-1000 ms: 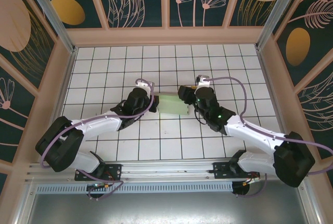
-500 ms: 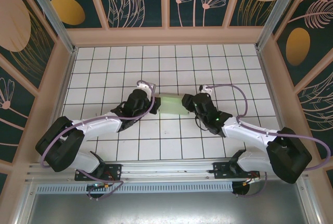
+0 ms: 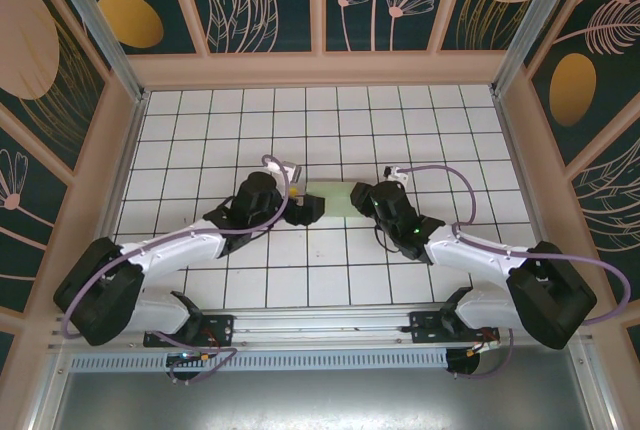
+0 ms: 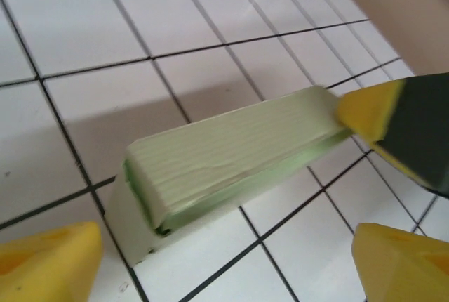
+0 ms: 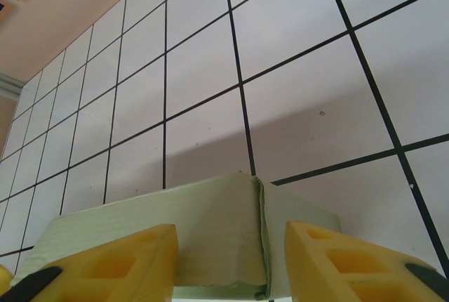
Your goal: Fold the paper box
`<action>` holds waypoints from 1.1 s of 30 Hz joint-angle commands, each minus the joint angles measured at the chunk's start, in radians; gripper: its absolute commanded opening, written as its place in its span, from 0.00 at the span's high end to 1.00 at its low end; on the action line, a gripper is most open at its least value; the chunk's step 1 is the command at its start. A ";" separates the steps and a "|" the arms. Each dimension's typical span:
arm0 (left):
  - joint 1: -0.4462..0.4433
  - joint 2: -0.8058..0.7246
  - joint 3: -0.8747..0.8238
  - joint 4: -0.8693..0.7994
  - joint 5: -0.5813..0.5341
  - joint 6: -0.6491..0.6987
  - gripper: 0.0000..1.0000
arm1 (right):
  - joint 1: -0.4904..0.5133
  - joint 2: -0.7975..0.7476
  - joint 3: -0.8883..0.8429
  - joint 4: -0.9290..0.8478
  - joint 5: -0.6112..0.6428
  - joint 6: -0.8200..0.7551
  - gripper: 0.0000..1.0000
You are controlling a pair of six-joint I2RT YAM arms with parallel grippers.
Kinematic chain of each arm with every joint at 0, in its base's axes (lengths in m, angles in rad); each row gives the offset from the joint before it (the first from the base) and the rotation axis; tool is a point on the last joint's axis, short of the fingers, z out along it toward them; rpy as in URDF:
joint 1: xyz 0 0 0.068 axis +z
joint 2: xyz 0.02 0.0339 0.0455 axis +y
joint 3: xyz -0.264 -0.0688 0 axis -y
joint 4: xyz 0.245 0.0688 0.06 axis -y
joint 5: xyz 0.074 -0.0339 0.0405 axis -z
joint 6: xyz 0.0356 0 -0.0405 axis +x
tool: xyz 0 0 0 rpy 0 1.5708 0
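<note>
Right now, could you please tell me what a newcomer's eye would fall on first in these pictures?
The pale mint-green paper box lies in the middle of the white gridded table. The left hand stands wide open at its left end, yellow fingers clear of the card, while the right hand meets the opposite end; whether it grips is unclear.

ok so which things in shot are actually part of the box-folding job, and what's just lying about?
Part of the job:
- pale mint-green card paper box, folded up on the tiles
- left gripper, fingers open
- right gripper, fingers either side of the box's end

Just surroundings:
- white tiled table
- dark floral wall panels
</note>
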 commanded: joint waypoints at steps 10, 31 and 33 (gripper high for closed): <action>0.006 0.131 0.171 -0.160 -0.193 -0.133 0.26 | -0.010 0.003 -0.032 0.026 -0.004 0.003 0.56; 0.007 0.292 0.094 -0.141 -0.161 -0.083 0.80 | -0.086 -0.010 -0.081 0.188 -0.245 -0.098 0.49; 0.006 0.291 0.086 -0.138 -0.167 -0.081 0.81 | -0.117 -0.013 -0.130 0.208 -0.263 -0.051 0.59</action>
